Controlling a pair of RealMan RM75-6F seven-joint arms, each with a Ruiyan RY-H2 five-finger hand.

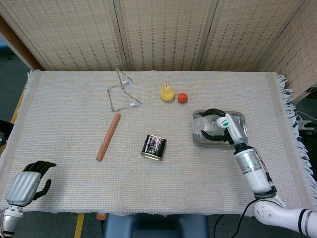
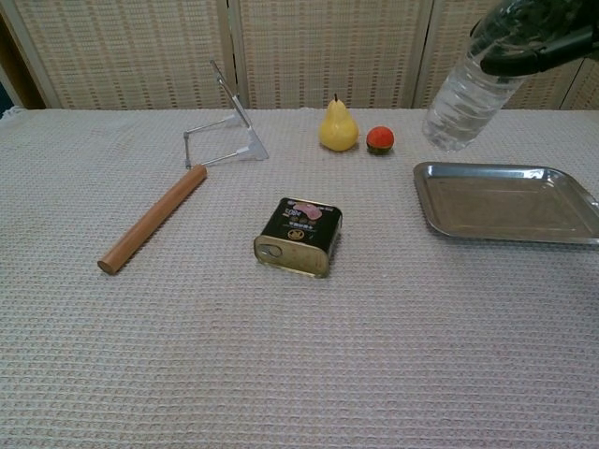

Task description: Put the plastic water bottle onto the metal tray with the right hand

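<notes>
My right hand (image 1: pixel 218 128) grips the clear plastic water bottle (image 2: pixel 465 96) near its top and holds it tilted in the air. The bottle's base hangs above the far left corner of the metal tray (image 2: pixel 510 204), clear of it. In the head view the bottle (image 1: pixel 200 124) overlaps the tray's (image 1: pixel 237 118) left part. In the chest view only dark fingers (image 2: pixel 543 37) of the right hand show at the top right. My left hand (image 1: pixel 26 184) hovers over the table's near left corner with its fingers curled and nothing in it.
A yellow pear (image 2: pixel 338 126) and a small red fruit (image 2: pixel 379 139) sit just left of the tray. A dark tin (image 2: pixel 299 236) lies mid-table. Further left lie a wooden rod (image 2: pixel 153 217) and a wire stand (image 2: pixel 227 126).
</notes>
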